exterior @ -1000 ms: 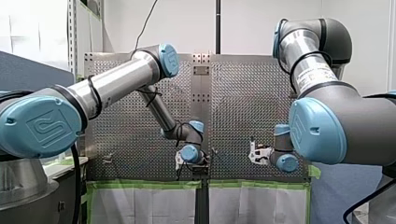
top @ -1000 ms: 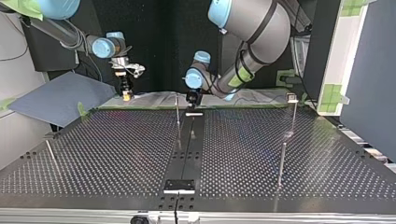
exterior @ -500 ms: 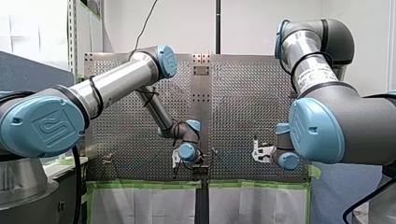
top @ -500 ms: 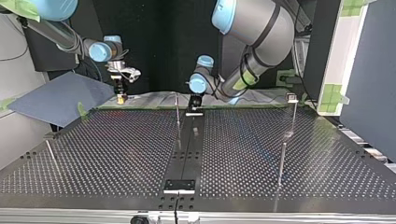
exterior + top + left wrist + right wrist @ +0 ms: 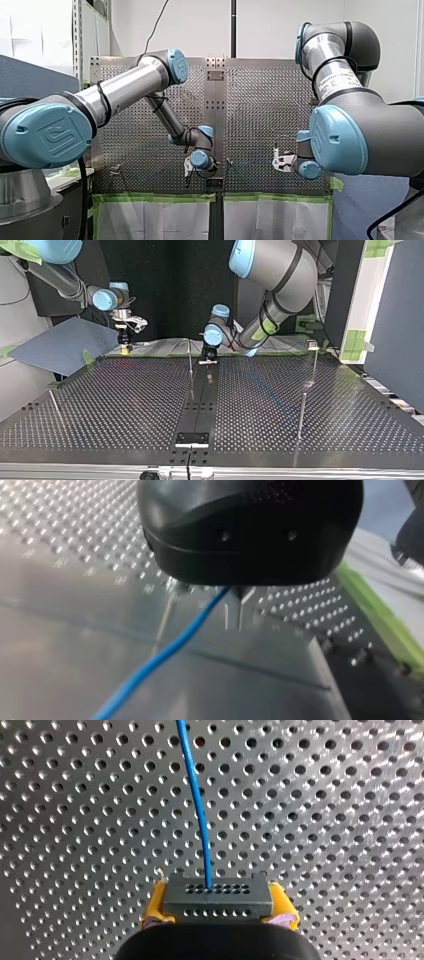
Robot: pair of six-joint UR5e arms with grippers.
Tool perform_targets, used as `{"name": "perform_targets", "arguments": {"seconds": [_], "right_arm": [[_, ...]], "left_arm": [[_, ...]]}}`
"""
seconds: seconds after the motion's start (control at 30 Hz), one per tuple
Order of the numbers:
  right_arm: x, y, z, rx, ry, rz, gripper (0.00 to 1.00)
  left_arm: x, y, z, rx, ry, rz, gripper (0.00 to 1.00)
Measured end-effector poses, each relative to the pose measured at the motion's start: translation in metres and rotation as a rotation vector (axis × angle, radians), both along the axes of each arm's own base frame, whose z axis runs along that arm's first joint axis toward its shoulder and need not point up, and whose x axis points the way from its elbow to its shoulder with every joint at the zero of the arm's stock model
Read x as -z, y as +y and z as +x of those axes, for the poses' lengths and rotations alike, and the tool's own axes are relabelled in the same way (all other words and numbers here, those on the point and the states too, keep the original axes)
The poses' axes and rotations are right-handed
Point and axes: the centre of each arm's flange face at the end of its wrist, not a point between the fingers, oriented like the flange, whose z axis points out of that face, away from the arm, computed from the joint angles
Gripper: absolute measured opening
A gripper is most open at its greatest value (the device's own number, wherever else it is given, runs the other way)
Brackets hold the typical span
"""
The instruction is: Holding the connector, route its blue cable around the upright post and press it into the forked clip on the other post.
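Note:
In the right wrist view my right gripper (image 5: pixel 218 904) is shut on a dark grey connector (image 5: pixel 217 895), held between its yellow pads (image 5: pixel 154 906). The blue cable (image 5: pixel 197 805) runs from the connector straight ahead over the perforated table. My left gripper (image 5: pixel 220 597) is black and hangs low over the table's centre strip, shut on the blue cable (image 5: pixel 165 652), which trails out from between its fingers. In the top view my right gripper (image 5: pixel 124 345) is at the far left edge and my left gripper (image 5: pixel 208 359) is just right of a thin upright post (image 5: pixel 190 362). A post with a forked clip (image 5: pixel 313 344) stands at the far right.
Another bare post (image 5: pixel 301 415) stands nearer the camera at the top view's right, and a leaning rod (image 5: pixel 55 406) at its left. A grey board (image 5: pixel 60 342) lies beyond the table's left corner. A black strip (image 5: pixel 200 405) runs down the table's middle.
In the top view my right gripper has moved left and lower with the connector. My left gripper has shifted slightly right and down toward the table. The two grippers are farther apart.

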Motion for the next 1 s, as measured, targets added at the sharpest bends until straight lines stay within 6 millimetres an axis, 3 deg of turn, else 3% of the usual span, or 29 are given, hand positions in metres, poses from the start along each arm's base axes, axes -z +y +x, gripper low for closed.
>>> {"name": "perform_targets", "arguments": {"seconds": [0.5, 0.53, 0.57, 0.6, 0.63, 0.67, 0.73, 0.77, 0.8, 0.87, 0.9, 0.93, 1.0], "right_arm": [[0.031, -0.016, -0.009, 0.075, 0.045, 0.061, 0.00], [0.031, -0.016, -0.009, 0.075, 0.045, 0.063, 0.00], [0.031, -0.016, -0.009, 0.074, 0.045, 0.063, 0.00], [0.031, -0.016, -0.009, 0.074, 0.046, 0.064, 0.00], [0.031, -0.016, -0.009, 0.074, 0.046, 0.065, 0.00], [0.032, -0.016, -0.009, 0.074, 0.046, 0.066, 0.00], [0.032, -0.016, -0.009, 0.072, 0.046, 0.068, 0.00], [0.032, -0.016, -0.008, 0.070, 0.047, 0.068, 0.00], [0.033, -0.015, -0.008, 0.069, 0.046, 0.068, 0.00], [0.033, -0.015, -0.007, 0.065, 0.046, 0.069, 0.00], [0.033, -0.015, -0.007, 0.063, 0.046, 0.069, 0.00], [0.033, -0.015, -0.006, 0.062, 0.047, 0.070, 0.00], [0.033, -0.015, -0.006, 0.060, 0.047, 0.070, 0.00]], "left_arm": [[-0.001, 0.013, 0.005, -0.039, 0.033, 0.021, 0.01], [0.000, 0.012, 0.004, -0.037, 0.036, 0.025, 0.09], [0.000, 0.012, 0.004, -0.035, 0.038, 0.029, 0.09], [0.000, 0.011, 0.003, -0.031, 0.040, 0.034, 0.16], [0.000, 0.010, 0.001, -0.027, 0.043, 0.042, 0.29], [0.000, 0.009, 0.000, -0.024, 0.046, 0.049, 0.29], [0.001, 0.007, -0.004, -0.014, 0.055, 0.068, 0.56], [0.001, 0.006, -0.006, -0.010, 0.059, 0.077, 0.56], [0.002, 0.006, -0.007, -0.005, 0.064, 0.087, 0.74], [0.004, 0.005, -0.013, 0.007, 0.079, 0.113, 0.79], [0.005, 0.005, -0.015, 0.013, 0.086, 0.123, 0.94], [0.007, 0.004, -0.019, 0.024, 0.096, 0.136, 1.00], [0.010, 0.004, -0.024, 0.044, 0.110, 0.155, 1.00]]}}
